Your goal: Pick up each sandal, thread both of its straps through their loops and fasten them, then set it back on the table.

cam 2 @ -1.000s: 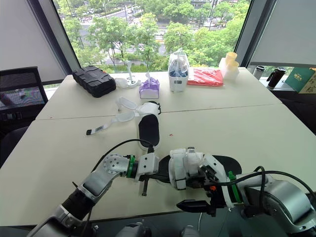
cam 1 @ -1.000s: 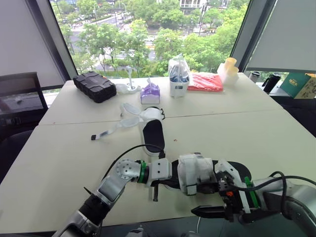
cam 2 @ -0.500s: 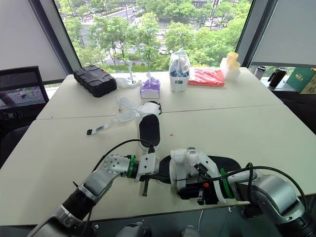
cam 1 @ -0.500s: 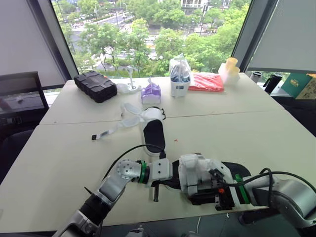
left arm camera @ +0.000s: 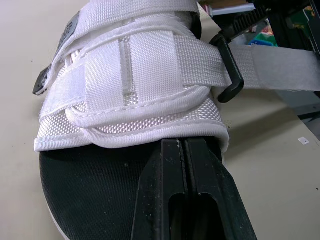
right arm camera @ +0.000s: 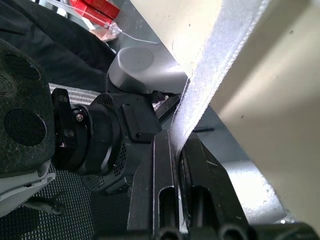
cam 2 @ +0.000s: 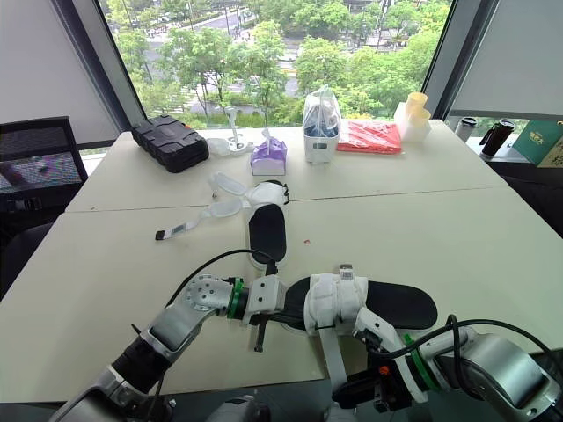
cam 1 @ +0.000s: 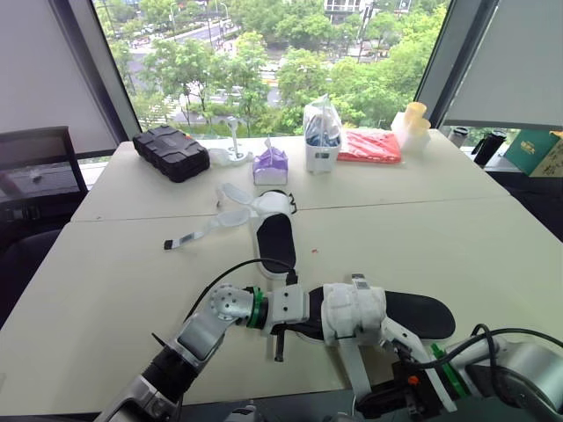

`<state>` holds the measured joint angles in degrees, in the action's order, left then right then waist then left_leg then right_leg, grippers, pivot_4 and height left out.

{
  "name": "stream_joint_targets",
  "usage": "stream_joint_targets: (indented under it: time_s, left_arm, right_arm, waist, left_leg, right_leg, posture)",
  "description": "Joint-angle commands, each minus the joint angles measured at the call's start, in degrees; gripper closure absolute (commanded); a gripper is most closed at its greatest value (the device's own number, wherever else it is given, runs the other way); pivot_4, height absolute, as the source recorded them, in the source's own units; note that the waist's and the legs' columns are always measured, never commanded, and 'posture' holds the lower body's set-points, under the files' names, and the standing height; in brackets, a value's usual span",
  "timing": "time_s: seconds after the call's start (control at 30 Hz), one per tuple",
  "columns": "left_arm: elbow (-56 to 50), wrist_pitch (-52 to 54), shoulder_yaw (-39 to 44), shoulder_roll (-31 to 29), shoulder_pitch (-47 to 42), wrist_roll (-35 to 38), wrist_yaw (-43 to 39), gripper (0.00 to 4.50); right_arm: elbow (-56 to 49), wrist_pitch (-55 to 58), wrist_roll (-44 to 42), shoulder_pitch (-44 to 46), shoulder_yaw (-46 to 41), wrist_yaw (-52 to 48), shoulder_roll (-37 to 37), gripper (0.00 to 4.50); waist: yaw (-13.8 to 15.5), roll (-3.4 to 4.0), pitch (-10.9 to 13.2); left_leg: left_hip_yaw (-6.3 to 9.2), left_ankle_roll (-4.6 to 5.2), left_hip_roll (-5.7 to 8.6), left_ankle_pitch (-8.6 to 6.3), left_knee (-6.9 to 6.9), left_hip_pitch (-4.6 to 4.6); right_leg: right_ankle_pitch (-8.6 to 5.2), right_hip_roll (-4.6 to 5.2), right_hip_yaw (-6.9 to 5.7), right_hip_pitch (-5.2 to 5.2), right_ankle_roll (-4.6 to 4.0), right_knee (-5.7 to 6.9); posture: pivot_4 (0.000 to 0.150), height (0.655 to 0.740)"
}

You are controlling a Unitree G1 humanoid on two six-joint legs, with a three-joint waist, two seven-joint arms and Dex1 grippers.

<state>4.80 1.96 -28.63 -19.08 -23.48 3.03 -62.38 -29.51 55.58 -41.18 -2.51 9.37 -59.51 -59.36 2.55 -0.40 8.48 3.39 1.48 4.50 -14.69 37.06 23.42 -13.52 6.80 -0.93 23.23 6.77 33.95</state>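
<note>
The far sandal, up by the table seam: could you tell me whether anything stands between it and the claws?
Nothing visible lies on the table before the far sandal. One claw is occupied, though: the left claw is shut on nothing, resting in the near sandal, and the right claw is shut on its strap.

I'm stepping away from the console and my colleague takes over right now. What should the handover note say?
Left gripper: shut and empty, resting on the sole of the near black-soled sandal with white fabric straps, at the cream table's near edge.
Right gripper: shut on that sandal's long white strap, pulled taut beyond the edge.
Done: this strap runs through its black plastic loop.
Left: fold it back and fasten, check the other strap, set down; then the far matching sandal, lying with straps open.
</note>
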Motion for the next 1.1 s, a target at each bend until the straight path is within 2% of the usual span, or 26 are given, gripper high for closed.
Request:
stream_joint_targets:
  time_s: [0.03, 0.13, 0.23, 0.33, 0.6, 0.7, 0.87, 1.1]
  left_arm:
    - [3.3, 2.5, -3.3, -1.9, 1.6, -3.9, -0.7, 4.5]
    - [3.9, 2.2, -3.5, -1.6, 1.1, -3.9, -0.6, 4.5]
    - [4.6, 2.2, -3.6, -1.3, 0.7, -3.9, -0.5, 4.5]
    - [5.2, 2.1, -3.8, -0.8, 0.1, -4.0, -0.6, 4.5]
    - [5.2, 3.1, -3.9, -0.6, 0.0, -4.2, -0.4, 4.5]
    - [4.8, 3.4, -3.7, -0.7, 0.1, -4.1, 0.0, 4.5]
    - [3.9, 4.2, -3.4, -1.0, 0.6, -4.0, 0.7, 4.5]
    - [3.1, 4.8, -3.2, -1.3, 0.9, -3.9, 1.1, 4.5]
  right_arm:
    - [-5.0, 4.8, -12.0, 4.4, -10.5, -0.5, -0.9, 4.48]
    - [-5.2, 10.1, -23.0, 11.4, -16.1, 1.3, -0.9, 4.48]
    - [-2.1, 14.1, -27.5, 18.0, -16.3, 4.3, 0.6, 4.48]
    - [3.1, 15.6, -24.3, 24.7, -12.0, 7.4, 4.4, 4.48]
    - [9.0, 15.8, -18.9, 27.8, -6.7, 7.4, 8.5, 4.48]
    - [13.8, 17.2, -18.7, 29.8, -7.3, 8.0, 10.6, 3.51]
    - [21.5, 19.6, -18.4, 35.3, -9.2, 11.1, 15.0, 0.98]
    - [28.7, 20.4, -15.6, 40.3, -10.3, 14.9, 20.4, 0.98]
  waist:
    - [-0.1, 0.05, 0.0]
    - [-0.2, 0.09, 0.1]
    - [0.0, -0.05, 0.2]
    - [-0.2, 0.04, 0.2]
    - [0.0, 0.05, 0.2]
    - [-0.2, 0.08, 0.2]
    - [-0.2, 0.12, 0.1]
    - [-0.2, 0.12, 0.1]
  left_leg:
    - [-0.01, 0.0, 0.0, 0.0, 0.01, 0.01]
    - [-0.01, 0.0, -0.01, 0.01, 0.07, -0.03]
    - [0.02, -0.02, -0.09, 0.0, 0.07, -0.03]
    - [-0.07, 0.01, -0.08, 0.01, 0.07, 0.1]
    - [-0.07, 0.02, -0.04, 0.02, 0.1, 0.12]
    - [-0.07, 0.01, -0.04, 0.02, 0.11, 0.04]
    - [-0.06, 0.02, -0.05, 0.02, 0.11, 0.02]
    - [-0.06, 0.02, -0.04, 0.02, 0.1, 0.04]
  right_leg:
    - [0.0, 0.0, 0.0, 0.01, 0.0, 0.0]
    - [0.06, 0.0, 0.01, -0.02, -0.07, 0.03]
    - [0.06, -0.02, -0.04, -0.04, -0.11, 0.04]
    - [0.06, 0.06, -0.07, 0.07, -0.1, 0.0]
    - [0.07, 0.09, -0.08, 0.06, -0.12, -0.04]
    - [0.09, 0.08, -0.07, -0.01, -0.15, -0.02]
    - [0.11, 0.06, -0.07, 0.01, -0.17, 0.03]
    - [0.12, 0.06, -0.07, 0.03, -0.19, 0.03]
  posture:
    - [0.15, 0.74]
    - [0.15, 0.74]
    - [0.15, 0.74]
    - [0.15, 0.74]
    - [0.15, 0.74]
    - [0.15, 0.74]
    - [0.15, 0.74]
    - [0.15, 0.74]
